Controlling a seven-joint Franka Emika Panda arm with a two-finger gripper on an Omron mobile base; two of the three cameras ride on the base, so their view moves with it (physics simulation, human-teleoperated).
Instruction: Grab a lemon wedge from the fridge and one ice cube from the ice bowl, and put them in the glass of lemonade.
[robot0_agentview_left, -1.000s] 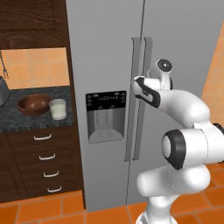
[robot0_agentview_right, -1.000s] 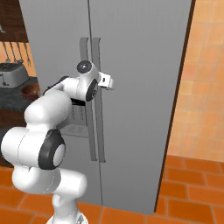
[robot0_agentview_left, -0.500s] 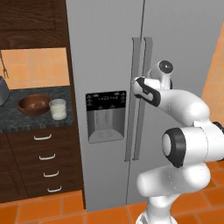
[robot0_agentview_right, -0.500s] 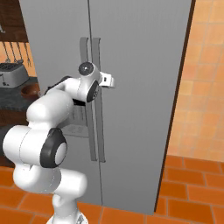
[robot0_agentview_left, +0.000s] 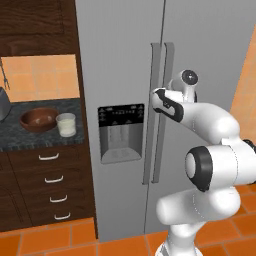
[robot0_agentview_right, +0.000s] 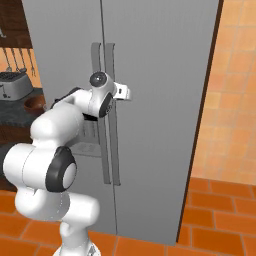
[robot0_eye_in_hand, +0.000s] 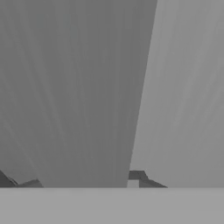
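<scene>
The grey fridge (robot0_agentview_left: 120, 50) (robot0_agentview_right: 160, 75) stands with both doors closed, so the lemon wedge is hidden. My gripper (robot0_agentview_right: 127, 92) (robot0_agentview_left: 159, 96) is at the right door's long vertical handle (robot0_agentview_left: 169, 65) (robot0_agentview_right: 113, 150), about halfway up. In the hand view the handle (robot0_eye_in_hand: 87, 87) runs as a dark band between the two fingertips (robot0_eye_in_hand: 146, 178), which sit against its edges. The reddish-brown ice bowl (robot0_agentview_left: 39, 119) and the glass of lemonade (robot0_agentview_left: 65, 124) sit side by side on the dark counter (robot0_agentview_left: 30, 142) left of the fridge.
A black dispenser panel (robot0_agentview_left: 121, 132) sits in the left fridge door. Dark drawers (robot0_agentview_left: 50, 180) lie under the counter. A toaster (robot0_agentview_right: 12, 85) and hanging utensils (robot0_agentview_right: 17, 60) are at the far left. An orange tiled wall (robot0_agentview_right: 235, 90) rises right of the fridge.
The fingers have closed in onto the fridge handle. The arm and the rest of the scene have hardly moved.
</scene>
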